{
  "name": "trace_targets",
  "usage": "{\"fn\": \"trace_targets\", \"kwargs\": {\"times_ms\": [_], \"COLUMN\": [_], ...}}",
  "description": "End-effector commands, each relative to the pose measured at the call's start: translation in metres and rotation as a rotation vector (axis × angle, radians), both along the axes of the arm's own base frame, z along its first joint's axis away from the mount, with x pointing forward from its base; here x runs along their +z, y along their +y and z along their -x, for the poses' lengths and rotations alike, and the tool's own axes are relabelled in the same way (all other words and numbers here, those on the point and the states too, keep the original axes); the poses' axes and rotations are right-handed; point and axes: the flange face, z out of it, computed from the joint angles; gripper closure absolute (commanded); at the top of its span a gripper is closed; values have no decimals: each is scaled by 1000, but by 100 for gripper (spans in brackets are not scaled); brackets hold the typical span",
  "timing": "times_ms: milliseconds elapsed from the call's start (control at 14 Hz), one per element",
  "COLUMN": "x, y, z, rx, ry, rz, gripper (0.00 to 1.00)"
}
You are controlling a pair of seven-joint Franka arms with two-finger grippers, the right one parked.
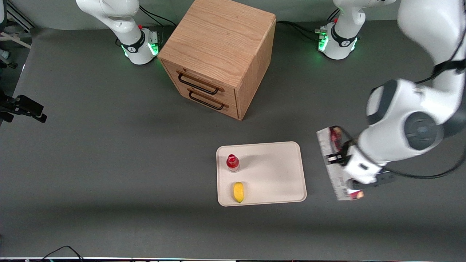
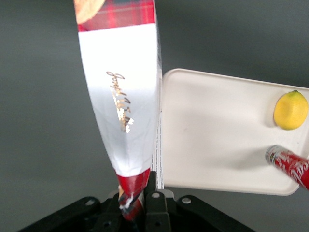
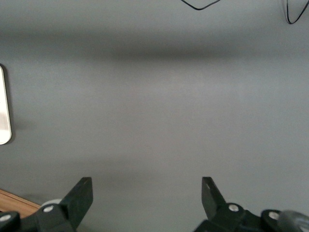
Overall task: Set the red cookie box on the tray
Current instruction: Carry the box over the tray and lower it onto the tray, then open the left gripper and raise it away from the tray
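Observation:
My left gripper (image 1: pixel 338 158) is shut on the red cookie box (image 1: pixel 337 181), gripping it near the middle of its length. The box is held on its long edge with a grey-white printed side facing up, beside the tray (image 1: pixel 273 171) on the working arm's side, its length along the tray's short edge. In the left wrist view the gripper (image 2: pixel 137 193) pinches a red patch near the box's middle, and the white and red carton (image 2: pixel 123 96) stretches away from it, just overlapping the edge of the cream tray (image 2: pixel 217 135).
A red-capped bottle (image 1: pixel 232 162) and a yellow lemon (image 1: pixel 238 191) sit on the tray's parked-arm end; both show in the left wrist view, bottle (image 2: pixel 289 164) and lemon (image 2: pixel 290 110). The wooden drawer cabinet (image 1: pixel 218 54) stands farther from the camera.

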Motion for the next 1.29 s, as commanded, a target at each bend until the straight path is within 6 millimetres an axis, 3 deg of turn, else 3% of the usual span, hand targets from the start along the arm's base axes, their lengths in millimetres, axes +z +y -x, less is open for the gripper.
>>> {"fn": "trace_targets", "kwargs": {"times_ms": [0,143,429,500,571,643,786,929,1000,1071,1214], "x": [-73,-114,-176,-179,-179,-175,-151,-106,-71,-21,38], "y": [-27,-44,-54,-54,-53,-51,-39,-25,-17,2,33], "z": [2,1,1,2,3,3,4,5,7,12,28], "rx": [-39,-107,-179,-182,-174,-166,-166,-132,-102,-72,-79], "ry": [-31,-57,-95,-91,-86,-78,-33,8,3,11,38], "rz": [17,9,-13,-17,-19,-20,-70,-86,-76,-82,-131], "gripper": [100,100,100,73,1,0,0,0,0,0,0]}}
